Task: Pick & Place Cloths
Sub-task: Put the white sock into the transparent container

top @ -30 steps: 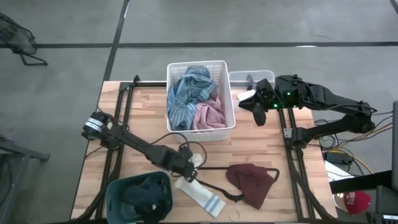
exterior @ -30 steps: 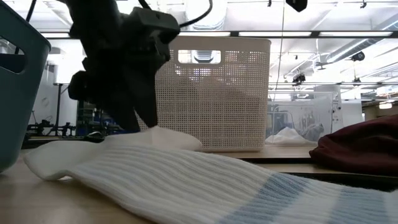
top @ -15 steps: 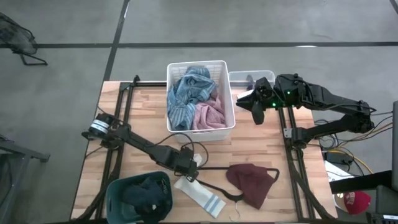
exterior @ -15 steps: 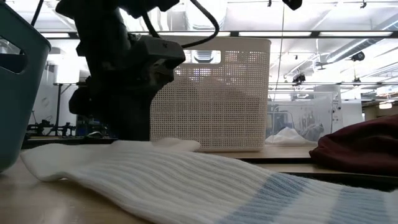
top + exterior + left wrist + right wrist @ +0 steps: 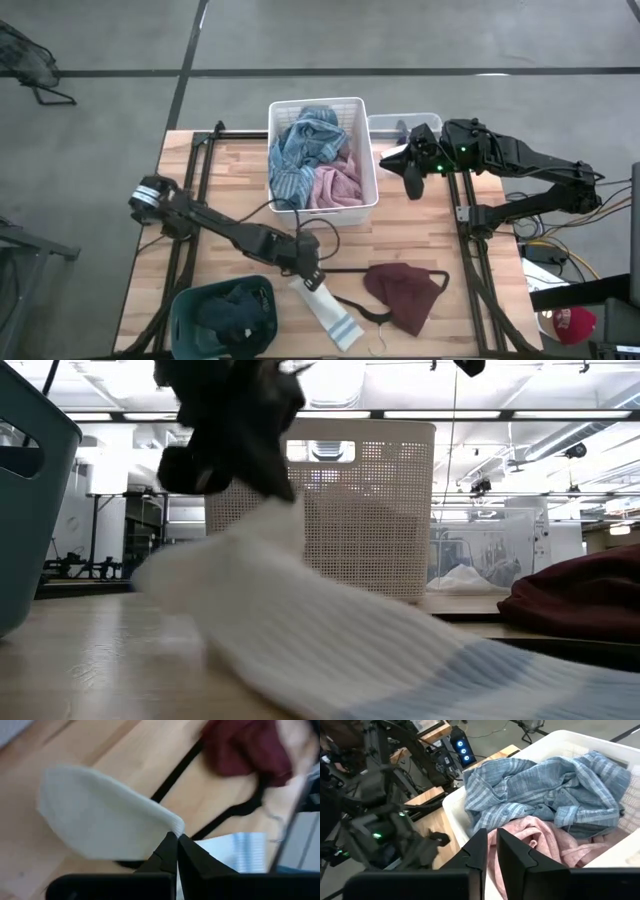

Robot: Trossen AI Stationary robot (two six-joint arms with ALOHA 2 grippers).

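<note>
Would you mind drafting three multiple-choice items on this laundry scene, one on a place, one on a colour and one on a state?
1. Where does the maroon garment lie?
A. in the white basket
B. on the table, beside the black hanger
C. in the teal bin

2. What colour are the stripes on the white sock?
A. red
B. light blue
C. green

3. What is the left gripper doing?
A. gripping the sock's end, raised off the table
B. hanging open over the basket
C. holding the hanger

Key: 1 B, the high view shows it on the wood by the hanger. 2 B, pale blue bands show near its far end. 3 A, the left wrist view shows the fingers pinched on the sock.
</note>
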